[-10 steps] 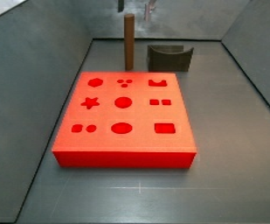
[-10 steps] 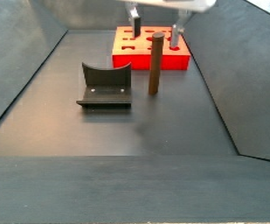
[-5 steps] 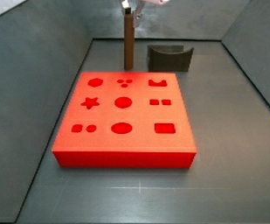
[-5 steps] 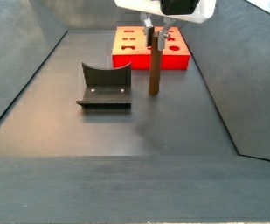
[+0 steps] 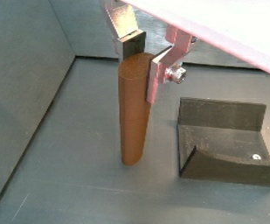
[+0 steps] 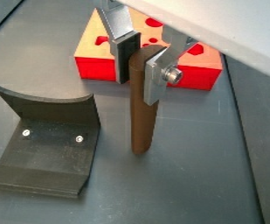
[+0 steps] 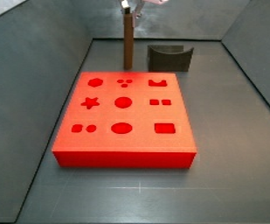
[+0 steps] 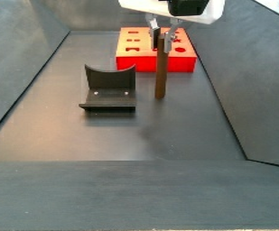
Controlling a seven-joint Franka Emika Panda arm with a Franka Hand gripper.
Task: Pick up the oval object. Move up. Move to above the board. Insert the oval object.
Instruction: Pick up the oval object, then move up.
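Note:
The oval object [image 7: 128,44], a tall brown peg, stands upright on the grey floor just behind the red board [image 7: 143,115] and left of the dark holder. My gripper [image 7: 128,10] is lowered over the peg's top. In both wrist views the silver fingers sit on either side of the peg's top end [image 5: 131,114] [image 6: 141,122], with the pads against it. My gripper [image 5: 143,54] [image 6: 141,66] looks shut on the peg, and the peg's foot still rests on the floor. The board shows behind the peg in a wrist view [image 6: 96,66] and in a side view [image 8: 135,61].
The dark grey notched holder [image 7: 169,58] stands close beside the peg; it also shows in a side view [image 8: 107,88] and in both wrist views [image 5: 225,144] [image 6: 44,131]. Sloping grey walls enclose the floor on all sides.
A second ago my gripper was above the peg's top. It came down around the peg's top and has stayed there for the last half second. The peg has not moved.

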